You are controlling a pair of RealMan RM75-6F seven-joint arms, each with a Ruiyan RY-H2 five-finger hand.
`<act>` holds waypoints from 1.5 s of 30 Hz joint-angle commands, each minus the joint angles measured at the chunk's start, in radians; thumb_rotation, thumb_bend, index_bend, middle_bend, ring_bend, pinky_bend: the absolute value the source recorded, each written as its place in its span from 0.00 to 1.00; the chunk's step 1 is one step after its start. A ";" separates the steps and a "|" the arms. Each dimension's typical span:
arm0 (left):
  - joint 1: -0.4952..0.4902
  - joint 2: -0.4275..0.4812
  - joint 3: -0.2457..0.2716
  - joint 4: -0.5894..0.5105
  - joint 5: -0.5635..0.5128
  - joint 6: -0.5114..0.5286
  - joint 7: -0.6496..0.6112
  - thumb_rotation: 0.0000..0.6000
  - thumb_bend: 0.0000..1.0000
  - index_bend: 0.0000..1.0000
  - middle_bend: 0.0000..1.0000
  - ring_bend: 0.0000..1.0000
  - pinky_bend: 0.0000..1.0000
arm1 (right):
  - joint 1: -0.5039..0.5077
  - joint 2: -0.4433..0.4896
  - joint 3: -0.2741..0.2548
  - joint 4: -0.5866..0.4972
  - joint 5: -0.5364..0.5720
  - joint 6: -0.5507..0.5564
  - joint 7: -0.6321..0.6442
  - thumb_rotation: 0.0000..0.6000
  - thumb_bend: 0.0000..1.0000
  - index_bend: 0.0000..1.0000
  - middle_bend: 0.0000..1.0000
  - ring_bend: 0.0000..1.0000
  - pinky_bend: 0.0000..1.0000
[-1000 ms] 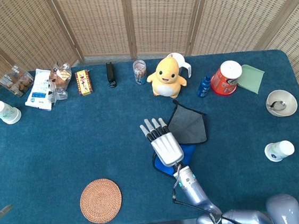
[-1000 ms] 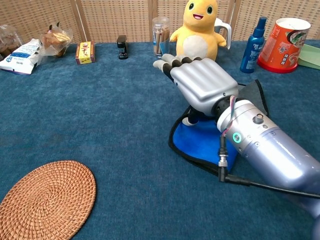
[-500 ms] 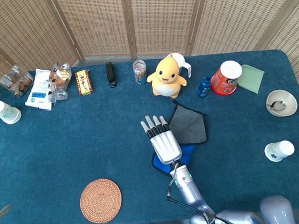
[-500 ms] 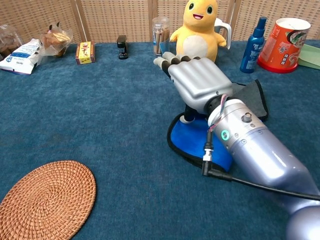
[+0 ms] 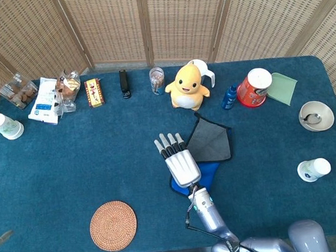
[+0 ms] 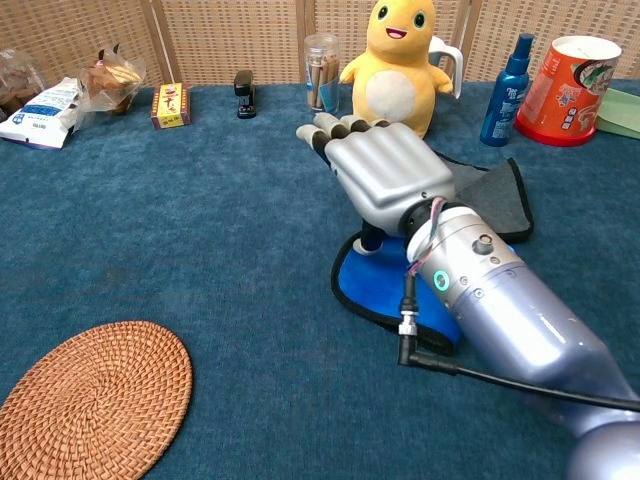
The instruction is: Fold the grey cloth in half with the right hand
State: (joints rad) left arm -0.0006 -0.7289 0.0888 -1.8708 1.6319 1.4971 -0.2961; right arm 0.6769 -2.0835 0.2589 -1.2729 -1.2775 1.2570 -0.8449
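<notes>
Hovering over grey cloth (image 5: 210,141), right hand (image 5: 179,161) flat, fingers (image 6: 322,130) extended close together, holding nothing. Cloth mid-table below yellow plush (image 5: 186,87), blue underside showing beneath hand.
</notes>
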 commanded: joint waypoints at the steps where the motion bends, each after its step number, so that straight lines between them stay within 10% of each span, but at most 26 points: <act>1: 0.000 0.000 -0.001 0.000 -0.001 0.000 0.000 1.00 0.12 0.00 0.00 0.00 0.00 | -0.003 0.015 -0.004 -0.015 0.002 -0.006 0.007 1.00 0.00 0.00 0.00 0.02 0.18; 12: -0.001 -0.003 0.000 -0.007 -0.003 -0.005 0.019 1.00 0.12 0.00 0.00 0.00 0.00 | -0.011 0.064 -0.022 -0.056 -0.023 -0.003 0.045 1.00 0.00 0.00 0.00 0.00 0.01; 45: 0.000 -0.008 0.004 -0.020 0.004 -0.007 0.046 1.00 0.12 0.00 0.00 0.00 0.00 | -0.074 0.445 -0.119 -0.213 -0.092 -0.016 0.027 1.00 0.00 0.00 0.00 0.00 0.06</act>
State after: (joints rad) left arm -0.0006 -0.7363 0.0928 -1.8903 1.6361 1.4902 -0.2505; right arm 0.6080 -1.6517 0.1389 -1.4933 -1.3663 1.2398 -0.8294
